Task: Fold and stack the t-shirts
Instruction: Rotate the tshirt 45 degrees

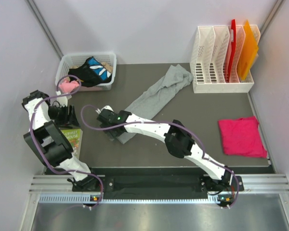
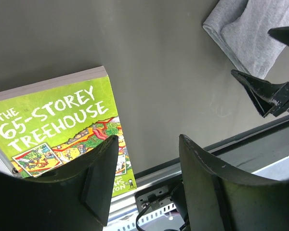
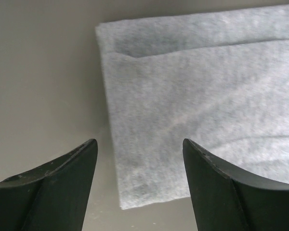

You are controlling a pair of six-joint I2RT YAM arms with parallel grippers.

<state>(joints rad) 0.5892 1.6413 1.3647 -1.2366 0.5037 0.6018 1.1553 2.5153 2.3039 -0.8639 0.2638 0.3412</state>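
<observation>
The grey t-shirt (image 1: pixel 156 96) lies as a long, loosely folded strip running diagonally across the dark table. Its near corner (image 3: pixel 183 96) sits flat below and between the spread fingers of my right gripper (image 3: pixel 139 144), which is open and holds nothing. From above, the right gripper (image 1: pixel 113 132) hovers over that lower-left end of the strip. The magenta-pink t-shirt (image 1: pixel 241 136) rests folded at the table's right side. My left gripper (image 2: pixel 147 139) is open and empty, near the table's left front, above a green book (image 2: pixel 53 120). The grey shirt's end (image 2: pixel 250 33) shows in the left wrist view.
A white basket (image 1: pixel 111 60) with mixed clothes stands at the back left. A white file rack (image 1: pixel 221 86) at the back right holds a red folder (image 1: pixel 232 45) and an orange folder (image 1: pixel 249 48). The green book (image 1: pixel 72 137) lies at the left front edge.
</observation>
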